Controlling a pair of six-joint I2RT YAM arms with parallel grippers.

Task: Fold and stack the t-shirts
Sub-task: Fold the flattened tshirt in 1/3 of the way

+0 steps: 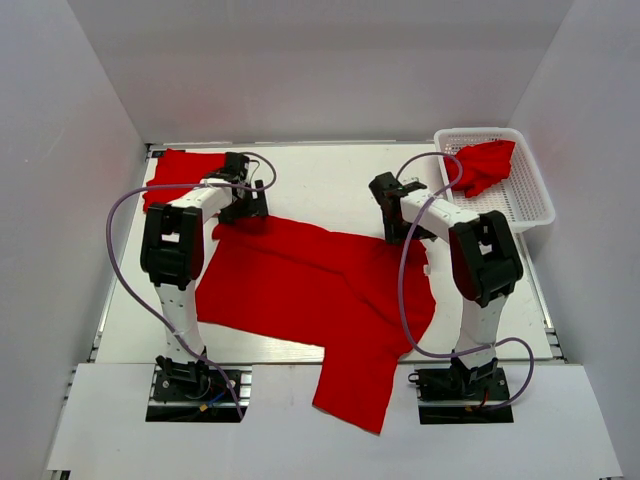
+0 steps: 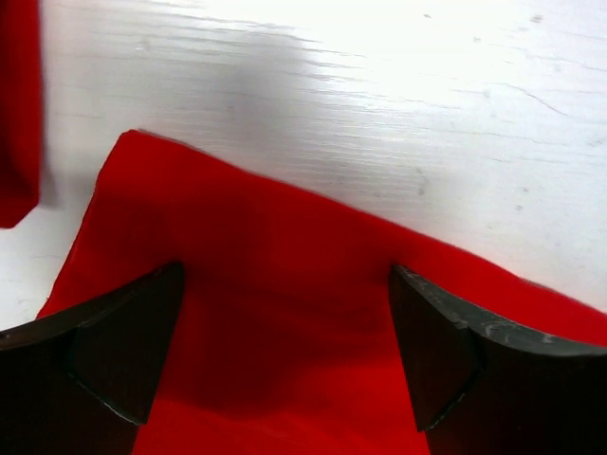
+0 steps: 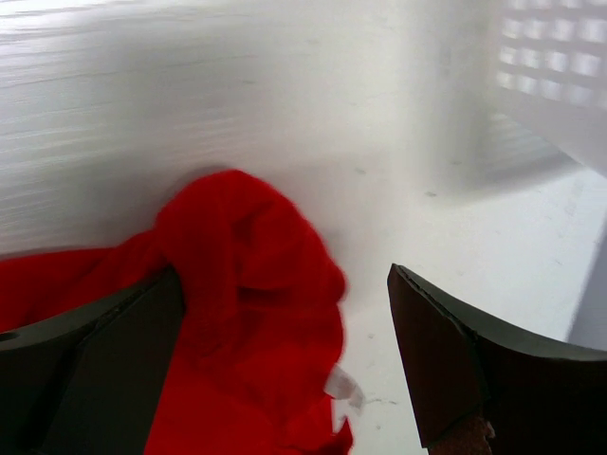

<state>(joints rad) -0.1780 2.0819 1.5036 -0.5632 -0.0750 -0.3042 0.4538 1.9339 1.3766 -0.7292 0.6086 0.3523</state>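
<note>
Where the table ends at its far-left corner, a folded shirt lies flat, just left of the left gripper; in the left wrist view its edge shows as a red strip well left of the left finger. The left gripper's jaws stand wide and hold nothing; below and between them lies the spread shirt, its corner just beyond the left finger and its far edge slanting past the right finger, with bare table beyond the tips; whether the fingers touch the cloth I cannot tell. From there the spread shirt reaches rightward across the middle of the table, mostly flat, with one part running past the near edge between the arm bases. The right gripper hangs over the shirt's far-right end, jaws likewise wide and holding nothing; a bunched lump of the red cloth sits between them, nearer the left finger and rising just beyond its tip, with a small white tag at its right side; bare table lies between the lump and the right finger. Further right and beyond the jaws stands the basket, apart from the gripper; a third shirt lies crumpled in its far-left part.
</note>
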